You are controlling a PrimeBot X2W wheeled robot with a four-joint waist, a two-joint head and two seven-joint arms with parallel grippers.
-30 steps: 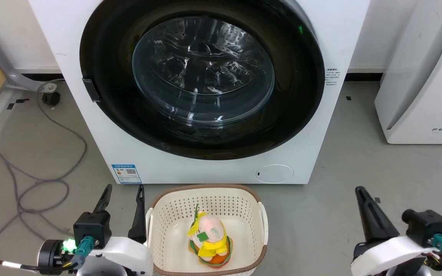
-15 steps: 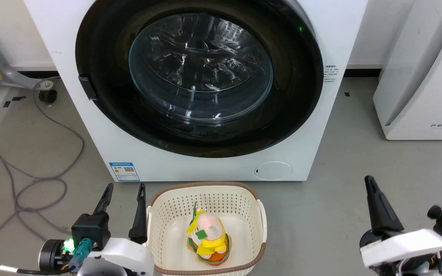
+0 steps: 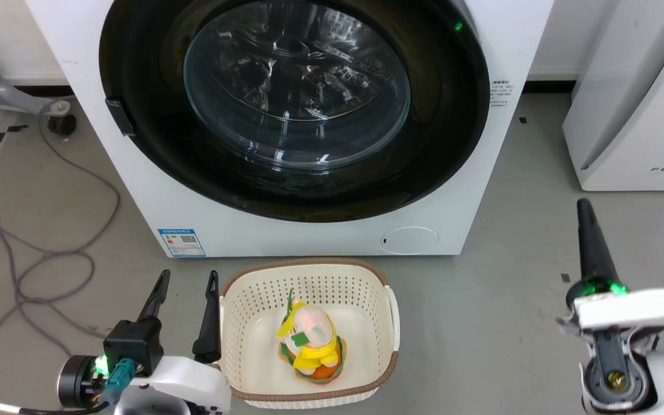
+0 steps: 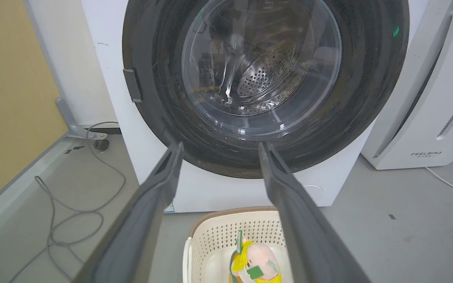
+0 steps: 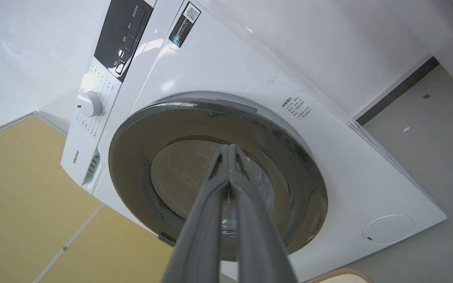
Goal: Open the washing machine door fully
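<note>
**Head view.** Washing machine door: shut, flush in the front of the washing machine; opening not begun. Left gripper: low, just beside the basket, fingers parted, empty, apparently idle. Right gripper: high at the right, well apart from the door.

**Left wrist view.** 2 fingers spread, nothing between them; the door faces them.

**Right wrist view.** 2 fingers pressed together, holding nothing, aimed at the door's glass. Likely closed into 1 narrow tip to hook the rim and pull.
</note>
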